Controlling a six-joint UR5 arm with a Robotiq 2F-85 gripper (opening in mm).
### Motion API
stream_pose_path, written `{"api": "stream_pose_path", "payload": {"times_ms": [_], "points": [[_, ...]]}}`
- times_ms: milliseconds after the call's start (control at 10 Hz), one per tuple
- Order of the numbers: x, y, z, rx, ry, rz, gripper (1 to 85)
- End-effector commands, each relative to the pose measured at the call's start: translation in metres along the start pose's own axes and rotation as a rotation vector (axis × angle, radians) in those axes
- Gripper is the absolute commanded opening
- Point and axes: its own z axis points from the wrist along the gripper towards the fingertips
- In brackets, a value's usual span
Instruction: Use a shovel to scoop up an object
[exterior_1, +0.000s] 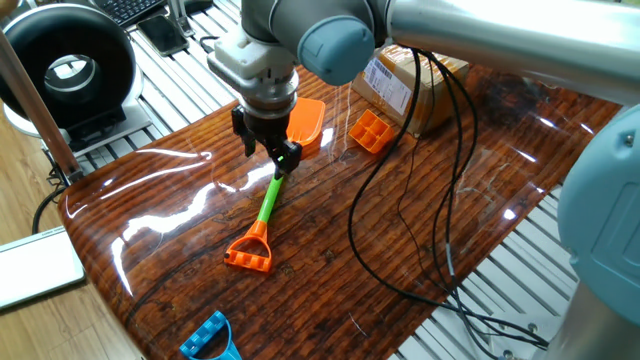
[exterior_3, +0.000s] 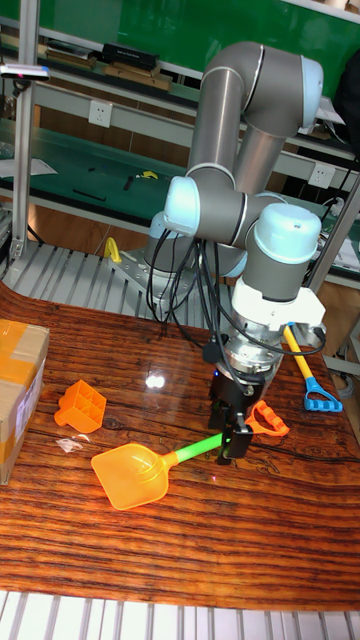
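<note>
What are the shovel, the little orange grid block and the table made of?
The shovel looks like glossy moulded plastic: bright orange and green, and its blade seems slightly translucent. The grid block looks like the same orange plastic. The table shows dark wood grain under a shiny, reflective coating; real wood or veneer, I cannot tell.

table (exterior_1: 330, 250): glossy dark wood-grain top, reflecting light streaks
cardboard box (exterior_1: 405, 80): brown, white printed label on its side, at the table's far edge
blue toy (exterior_1: 212, 338): plastic handle of a yellow-shafted toy tool at the table's near edge
round black device (exterior_1: 68, 70): ring-shaped, on a stand off the table's left end
keyboard (exterior_1: 135, 8): black, upper left, partly cropped
black cables (exterior_1: 420, 220): looping across the tabletop
</note>
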Motion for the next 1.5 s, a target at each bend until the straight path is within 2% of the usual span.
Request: {"api": "stream_pose_path", "payload": {"times_ms": [0, 200, 400, 700, 900, 1100, 1400], "points": [[-0.007, 0.001, -0.002, -0.006, -0.031, -0.081, 67.7], [-0.009, 0.002, -0.002, -0.009, -0.039, -0.093, 67.3], [-0.015, 0.003, 0.005, -0.009, -0.045, -0.095, 67.3], [-0.013, 0.012, 0.018, 0.002, -0.044, -0.081, 67.0], [0.002, 0.016, 0.002, -0.017, -0.038, -0.087, 64.0], [0.003, 0.023, -0.002, -0.047, -0.049, -0.107, 63.7], [0.005, 0.021, -0.002, -0.039, -0.039, -0.115, 65.0]]}}
